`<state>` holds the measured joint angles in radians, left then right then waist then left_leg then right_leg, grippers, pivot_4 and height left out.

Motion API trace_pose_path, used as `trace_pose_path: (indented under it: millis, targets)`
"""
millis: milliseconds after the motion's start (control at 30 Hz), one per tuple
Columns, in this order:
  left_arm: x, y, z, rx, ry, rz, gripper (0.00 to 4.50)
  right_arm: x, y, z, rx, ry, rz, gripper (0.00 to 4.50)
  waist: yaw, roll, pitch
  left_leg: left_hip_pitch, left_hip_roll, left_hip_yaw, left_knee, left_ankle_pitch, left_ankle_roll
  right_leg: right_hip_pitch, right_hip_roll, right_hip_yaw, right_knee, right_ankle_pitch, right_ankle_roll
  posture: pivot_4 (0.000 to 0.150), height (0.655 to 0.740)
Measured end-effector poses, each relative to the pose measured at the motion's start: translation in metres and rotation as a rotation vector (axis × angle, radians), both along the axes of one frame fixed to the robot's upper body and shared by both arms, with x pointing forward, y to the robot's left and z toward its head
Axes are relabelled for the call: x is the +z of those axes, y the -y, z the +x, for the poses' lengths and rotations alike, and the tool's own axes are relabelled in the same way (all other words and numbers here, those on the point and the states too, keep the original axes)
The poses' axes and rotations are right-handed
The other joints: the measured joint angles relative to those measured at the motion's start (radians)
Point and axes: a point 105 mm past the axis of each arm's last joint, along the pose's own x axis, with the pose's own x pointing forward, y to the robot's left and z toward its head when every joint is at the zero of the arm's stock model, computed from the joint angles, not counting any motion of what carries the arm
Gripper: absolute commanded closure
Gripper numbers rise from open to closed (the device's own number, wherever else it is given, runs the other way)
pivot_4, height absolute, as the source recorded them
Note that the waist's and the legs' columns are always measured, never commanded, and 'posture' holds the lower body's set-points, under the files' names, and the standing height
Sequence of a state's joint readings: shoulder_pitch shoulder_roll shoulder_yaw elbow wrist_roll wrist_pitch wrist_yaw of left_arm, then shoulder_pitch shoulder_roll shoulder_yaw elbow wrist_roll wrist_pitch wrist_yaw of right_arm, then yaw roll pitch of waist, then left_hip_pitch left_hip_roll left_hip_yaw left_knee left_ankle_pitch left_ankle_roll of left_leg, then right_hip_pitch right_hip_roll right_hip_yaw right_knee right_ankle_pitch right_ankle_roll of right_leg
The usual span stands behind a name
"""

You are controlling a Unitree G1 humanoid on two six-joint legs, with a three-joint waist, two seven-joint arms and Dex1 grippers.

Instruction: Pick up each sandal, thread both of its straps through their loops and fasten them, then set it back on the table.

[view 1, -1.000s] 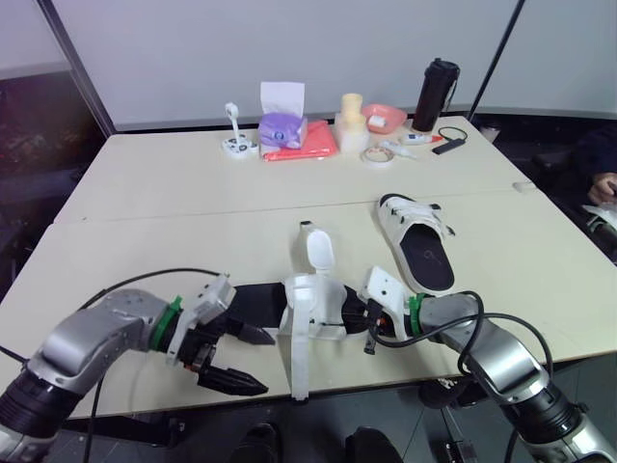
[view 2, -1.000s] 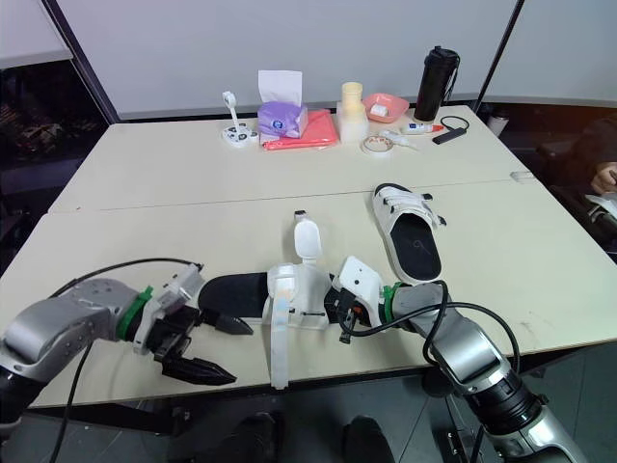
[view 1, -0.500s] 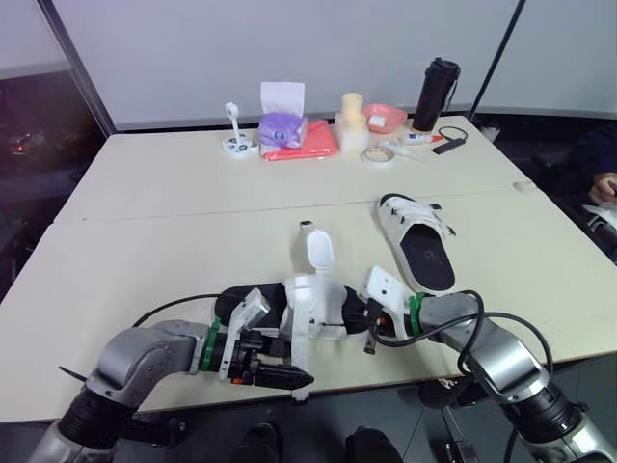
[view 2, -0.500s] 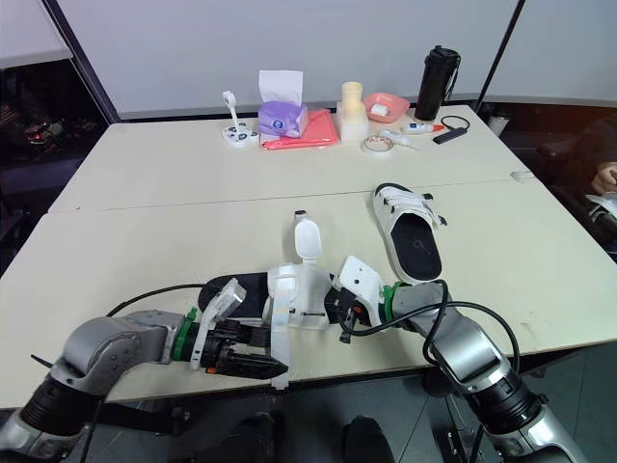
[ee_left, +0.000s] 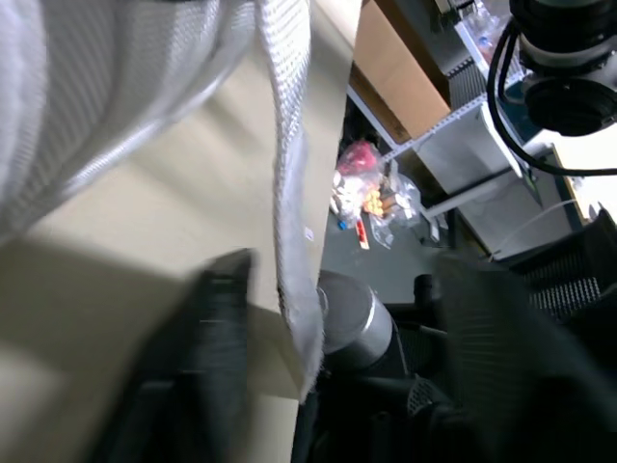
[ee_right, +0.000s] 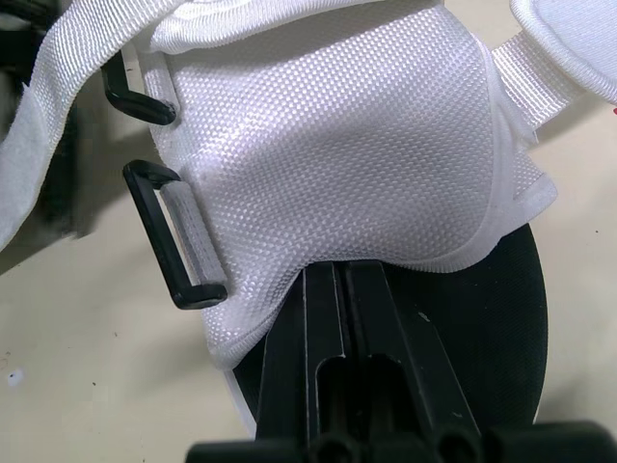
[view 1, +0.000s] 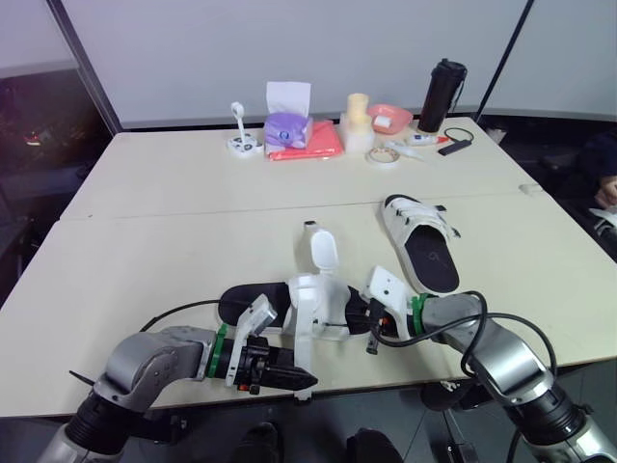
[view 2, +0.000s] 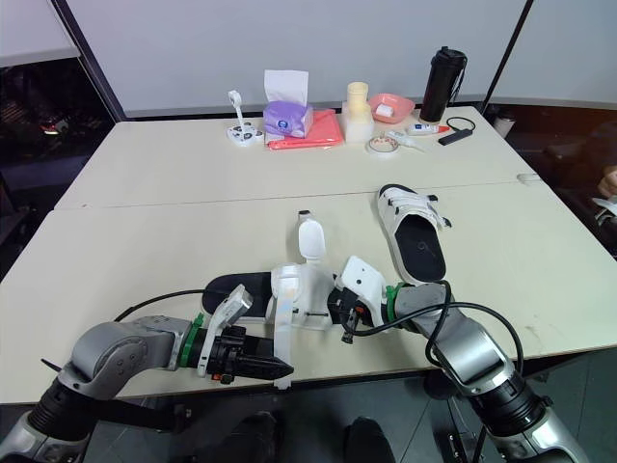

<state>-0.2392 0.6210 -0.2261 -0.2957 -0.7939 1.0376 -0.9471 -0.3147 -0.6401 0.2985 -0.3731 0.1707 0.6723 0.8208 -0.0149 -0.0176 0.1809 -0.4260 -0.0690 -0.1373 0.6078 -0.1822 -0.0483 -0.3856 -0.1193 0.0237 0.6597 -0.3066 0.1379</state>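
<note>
Left gripper point(view 1: 289, 378) sits at the table's point(view 1: 174, 241) front edge, fingers apart astride the loose strap point(view 1: 300, 353) end, not clamped. Near sandal point(view 1: 323, 304) lies just beyond, both straps undone. Right gripper point(view 1: 355, 313) has its fingers pressed together, tips under the sandal's white upper. Second sandal point(view 1: 424, 253) rests farther right, apart.

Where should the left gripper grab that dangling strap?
Pinch the strap low, near its free end, across its flat faces, bringing the left gripper in from the robot's left. It hangs limp over the table edge while the right gripper steadies the sandal with closed fingers.
</note>
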Motion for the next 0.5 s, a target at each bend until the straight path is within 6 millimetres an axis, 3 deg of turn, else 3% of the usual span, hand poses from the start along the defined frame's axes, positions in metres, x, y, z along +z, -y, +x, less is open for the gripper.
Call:
trace_pose_path:
  millis: [100,300,367,500]
  targets:
    - [-0.002,0.002,-0.003,-0.018,-0.011,0.002,4.46,0.0,0.0,-0.001,-0.001,0.001,0.001,4.5,0.0,0.0,0.0,0.0,0.0,0.0,-0.001,0.0,0.0,0.0,0.0,0.0,-0.001,0.0,0.0,0.15,0.7344]
    - [-0.002,0.006,-0.003,-0.023,-0.021,-0.014,4.46,0.0,0.0,-0.001,-0.002,0.0,0.0,4.5,0.0,0.0,0.0,0.0,0.0,0.0,-0.003,0.0,0.0,0.0,0.0,0.0,-0.004,0.0,0.0,0.15,0.7344]
    - [0.007,0.006,0.001,-0.014,-0.033,-0.059,4.46,0.0,0.0,-0.001,-0.004,0.0,0.001,4.5,0.001,0.0,0.0,0.0,0.0,0.0,-0.003,0.0,0.0,0.0,0.0,0.0,-0.004,0.0,0.0,0.15,0.7344]
    - [0.045,-0.001,0.017,-0.003,-0.048,-0.184,4.46,0.0,0.0,-0.002,-0.006,0.002,0.002,4.5,0.001,0.0,0.0,0.0,0.0,0.0,-0.003,0.0,0.0,0.0,0.0,-0.001,-0.004,0.0,0.0,0.15,0.7344]
